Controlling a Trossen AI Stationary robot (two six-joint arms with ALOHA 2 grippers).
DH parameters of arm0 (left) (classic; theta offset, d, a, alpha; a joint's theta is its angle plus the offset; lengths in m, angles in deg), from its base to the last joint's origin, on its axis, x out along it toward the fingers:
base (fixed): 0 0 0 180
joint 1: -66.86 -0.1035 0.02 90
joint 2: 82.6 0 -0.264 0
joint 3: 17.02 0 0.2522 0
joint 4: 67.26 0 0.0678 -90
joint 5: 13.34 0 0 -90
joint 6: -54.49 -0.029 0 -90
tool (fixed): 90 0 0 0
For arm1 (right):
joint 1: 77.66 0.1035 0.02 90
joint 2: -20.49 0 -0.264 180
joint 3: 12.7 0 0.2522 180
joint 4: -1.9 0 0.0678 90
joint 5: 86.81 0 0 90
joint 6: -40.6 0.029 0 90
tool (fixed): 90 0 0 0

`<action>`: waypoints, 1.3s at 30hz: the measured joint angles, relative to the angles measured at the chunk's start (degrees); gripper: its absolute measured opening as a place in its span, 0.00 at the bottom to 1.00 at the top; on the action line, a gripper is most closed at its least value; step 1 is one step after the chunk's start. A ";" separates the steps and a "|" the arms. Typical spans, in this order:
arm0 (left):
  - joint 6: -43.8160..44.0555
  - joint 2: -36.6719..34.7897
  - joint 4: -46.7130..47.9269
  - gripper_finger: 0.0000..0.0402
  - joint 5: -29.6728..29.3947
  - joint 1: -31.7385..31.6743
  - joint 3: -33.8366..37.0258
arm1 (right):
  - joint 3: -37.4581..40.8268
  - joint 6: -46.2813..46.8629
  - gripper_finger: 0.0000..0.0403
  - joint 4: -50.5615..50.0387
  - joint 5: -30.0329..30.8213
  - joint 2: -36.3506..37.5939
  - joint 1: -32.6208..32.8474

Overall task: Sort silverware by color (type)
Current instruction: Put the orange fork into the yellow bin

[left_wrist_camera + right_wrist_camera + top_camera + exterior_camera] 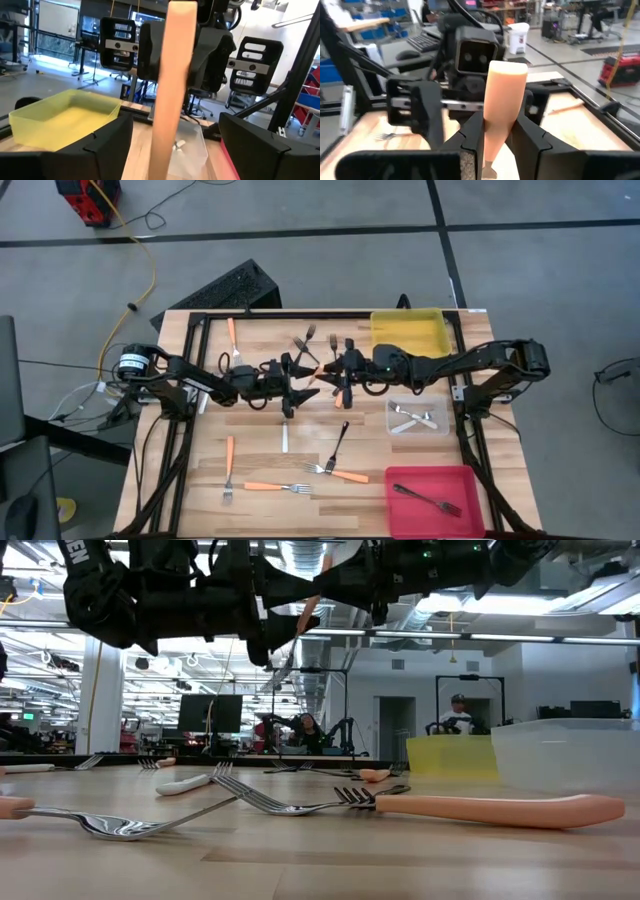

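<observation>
Above the table's middle my two grippers meet nose to nose. An orange-handled fork (504,95) stands between them, and my right gripper (496,142) is shut on it. My left gripper (170,150) is open, with one finger on either side of the same orange handle (172,85) and a clear gap to each. In the low view the fork (310,608) hangs tilted, high above the wood. Several more forks, orange-handled (270,487), dark (338,445) and pale (285,438), lie flat on the table. My right gripper pinches the fork's orange handle in its upper part, between its two fingers. The fingers come in level from the table's right side. The fork is lifted clear of the table and tilted, with the handle's free end up.
A yellow bin (408,330) stands at the far right. A clear bin (418,417) with pale forks is at mid right, and a red bin (435,498) with a dark fork at the near right. Dark forks (305,340) lie at the far middle. A black frame (300,313) borders the table.
</observation>
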 joint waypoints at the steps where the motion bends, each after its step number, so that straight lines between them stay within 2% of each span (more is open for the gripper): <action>1: 0.02 -0.33 0.81 0.71 -0.02 -0.02 0.00 | 0.00 0.06 0.24 -0.59 0.54 0.00 -0.10; 7: -0.97 -4.34 7.42 0.72 -0.37 -0.02 0.00 | 0.00 0.98 0.24 -2.93 1.88 0.00 -0.39; 12: -2.59 -8.96 15.92 0.72 -3.61 -0.02 0.00 | 0.00 1.58 0.24 -4.75 1.93 0.00 -0.37; 14: -2.64 -10.74 19.30 0.72 -4.72 -0.01 0.00 | 0.00 2.63 0.24 -6.01 3.80 0.02 -0.37; 20: -2.63 -16.01 28.23 0.72 -9.94 -0.02 0.00 | 0.02 2.16 0.24 -7.86 15.22 0.02 -0.38; 29: -2.60 -21.41 34.71 0.72 -12.61 0.00 0.00 | 0.02 -10.92 0.24 -12.61 40.49 0.24 -1.17; 39: -1.89 -21.57 35.91 0.72 -13.72 0.00 0.01 | -1.36 -24.98 0.24 -15.60 56.89 0.24 -0.37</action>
